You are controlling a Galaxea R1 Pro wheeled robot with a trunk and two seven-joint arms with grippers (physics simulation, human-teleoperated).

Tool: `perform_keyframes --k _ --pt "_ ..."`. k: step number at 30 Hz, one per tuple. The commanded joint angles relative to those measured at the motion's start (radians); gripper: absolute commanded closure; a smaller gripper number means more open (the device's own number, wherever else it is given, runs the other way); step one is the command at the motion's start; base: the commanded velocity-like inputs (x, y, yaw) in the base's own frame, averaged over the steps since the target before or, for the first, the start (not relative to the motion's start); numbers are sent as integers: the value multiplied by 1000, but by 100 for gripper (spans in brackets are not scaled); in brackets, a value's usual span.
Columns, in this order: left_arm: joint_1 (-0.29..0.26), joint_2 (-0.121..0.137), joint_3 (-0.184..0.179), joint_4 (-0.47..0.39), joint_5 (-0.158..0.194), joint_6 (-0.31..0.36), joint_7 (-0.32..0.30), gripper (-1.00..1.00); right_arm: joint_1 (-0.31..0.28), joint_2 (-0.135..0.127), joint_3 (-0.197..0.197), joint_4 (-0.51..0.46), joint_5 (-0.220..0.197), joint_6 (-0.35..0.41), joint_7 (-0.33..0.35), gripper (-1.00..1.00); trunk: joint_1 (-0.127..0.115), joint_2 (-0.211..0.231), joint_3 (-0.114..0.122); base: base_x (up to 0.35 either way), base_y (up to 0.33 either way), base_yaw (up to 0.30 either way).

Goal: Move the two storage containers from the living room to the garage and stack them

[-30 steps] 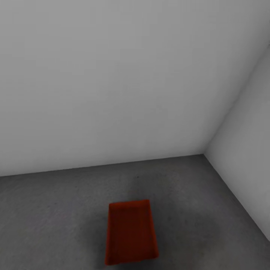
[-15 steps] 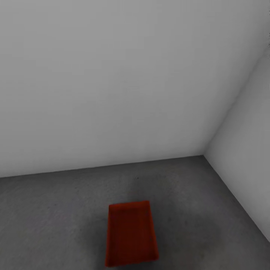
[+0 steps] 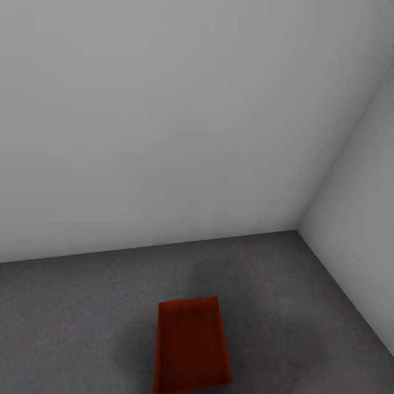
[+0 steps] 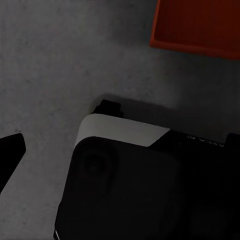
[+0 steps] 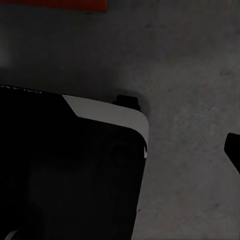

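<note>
A red-orange storage container [image 3: 191, 347] lies flat on the dark grey garage floor [image 3: 82, 317], near the bottom middle of the head view, with nothing showing inside it. One corner of the container [image 4: 197, 25] appears in the left wrist view, and a thin strip of it [image 5: 55, 4] in the right wrist view. My left gripper [image 4: 120, 147] hangs over the floor beside my base, one black fingertip [image 4: 11, 150] at the picture's edge, nothing between the fingers. My right gripper [image 5: 120, 145] is likewise open and empty, its fingertip [image 5: 234, 147] at the edge.
Two plain white walls [image 3: 164, 120] meet in a corner [image 3: 298, 227] behind and to the right of the container. My black-and-white base [image 4: 130, 180] stands on the floor close to the container. Bare concrete lies to the container's left and right.
The whole head picture has slid down a little, so the camera has moved. The container lies in the same place on the floor.
</note>
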Motion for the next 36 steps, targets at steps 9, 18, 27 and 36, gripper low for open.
perform_keyframes --k 9,18,27,36 --pt "-1 -2 -2 -1 7 -5 2 -100 0 7 7 2 -9 -3 -2 -100 0 -1 13 0 0 0" --pt "-1 -5 -2 1 8 -4 2 -100 0 9 7 4 -9 -3 -2 -100 0 -1 28 0 0 0" --pt "-1 -5 -2 1 11 -3 4 -100 0 9 7 4 -9 -3 -2 -100 0 -1 42 0 0 0" --pt "-1 -5 -2 1 11 -3 4 -100 0 9 7 5 -9 -3 -2 -100 0 -1 52 -114 0 0"
